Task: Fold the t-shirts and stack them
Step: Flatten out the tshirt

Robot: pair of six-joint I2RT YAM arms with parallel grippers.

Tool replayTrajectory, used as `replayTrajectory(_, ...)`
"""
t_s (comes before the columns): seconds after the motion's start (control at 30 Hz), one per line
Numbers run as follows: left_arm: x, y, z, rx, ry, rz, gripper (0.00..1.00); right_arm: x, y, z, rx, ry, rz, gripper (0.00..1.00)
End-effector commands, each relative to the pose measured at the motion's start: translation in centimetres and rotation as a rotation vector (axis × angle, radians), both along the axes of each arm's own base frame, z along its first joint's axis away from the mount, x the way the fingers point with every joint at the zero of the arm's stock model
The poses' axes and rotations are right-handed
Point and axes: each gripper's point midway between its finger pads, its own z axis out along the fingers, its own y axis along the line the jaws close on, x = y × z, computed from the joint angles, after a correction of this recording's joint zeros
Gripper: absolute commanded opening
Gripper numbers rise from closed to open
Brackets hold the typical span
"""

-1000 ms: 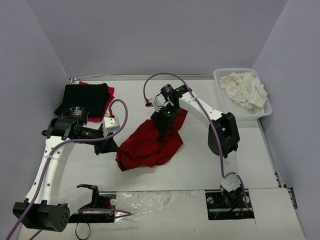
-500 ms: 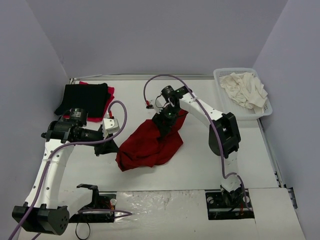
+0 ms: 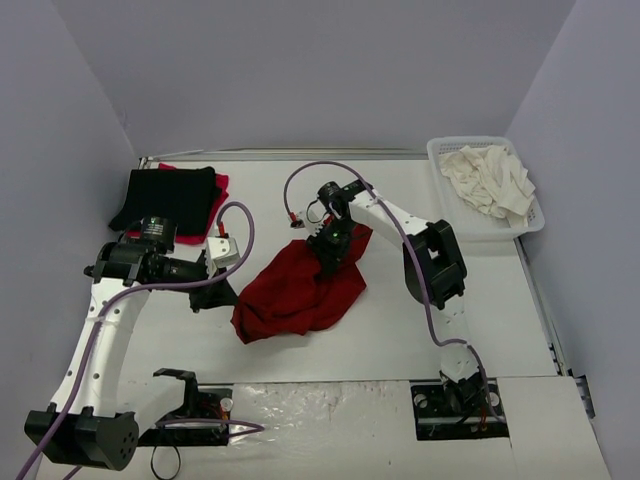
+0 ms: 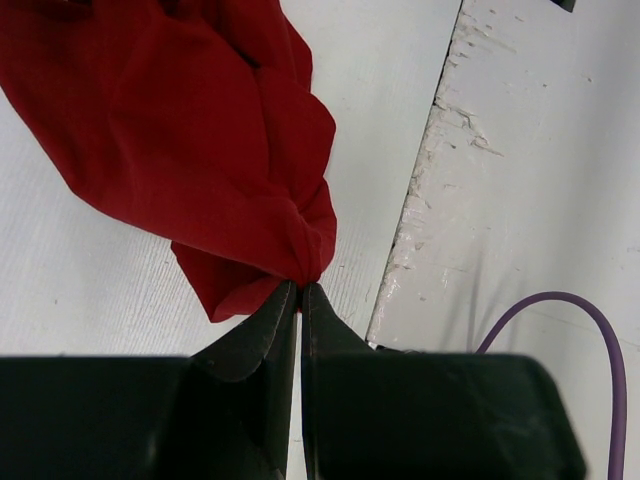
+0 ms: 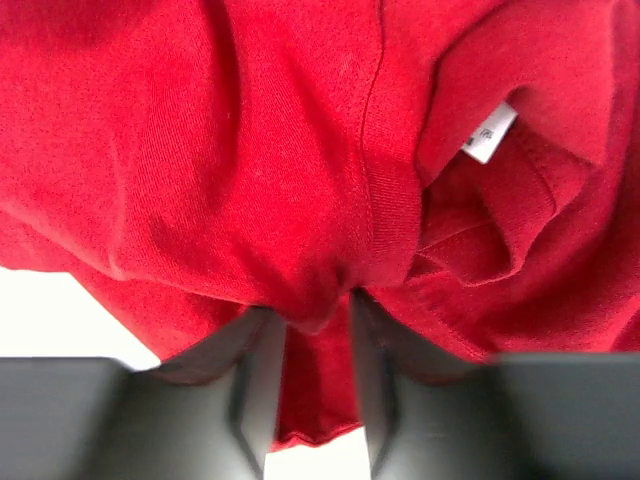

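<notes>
Your left gripper [image 4: 300, 287], jaws together, pinches an edge of the dark red shirt [image 3: 295, 290]; your right gripper [image 5: 318, 310] clamps a fold.

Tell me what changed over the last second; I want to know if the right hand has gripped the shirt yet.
The right hand closed in on a fold of the red shirt near its collar, and its arm's elbow swung left. The left hand kept its pinch on the shirt's corner. The shirt, the black stack and the basket stayed put.
</notes>
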Motion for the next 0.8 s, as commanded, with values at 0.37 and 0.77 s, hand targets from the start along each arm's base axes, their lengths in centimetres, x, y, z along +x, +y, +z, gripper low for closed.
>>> replayTrajectory(0.37,2.0,0.3,0.9,0.014,-0.045,0.085,0.02,5.1,-1.2,10.6,0.023,-0.312,-0.125,0.00)
replayTrajectory(0.77,15.6,4.3,9.4,0.094,-0.295,0.579,0.02,14.8,-12.3,28.5,0.001,-0.913,-0.629,0.00)
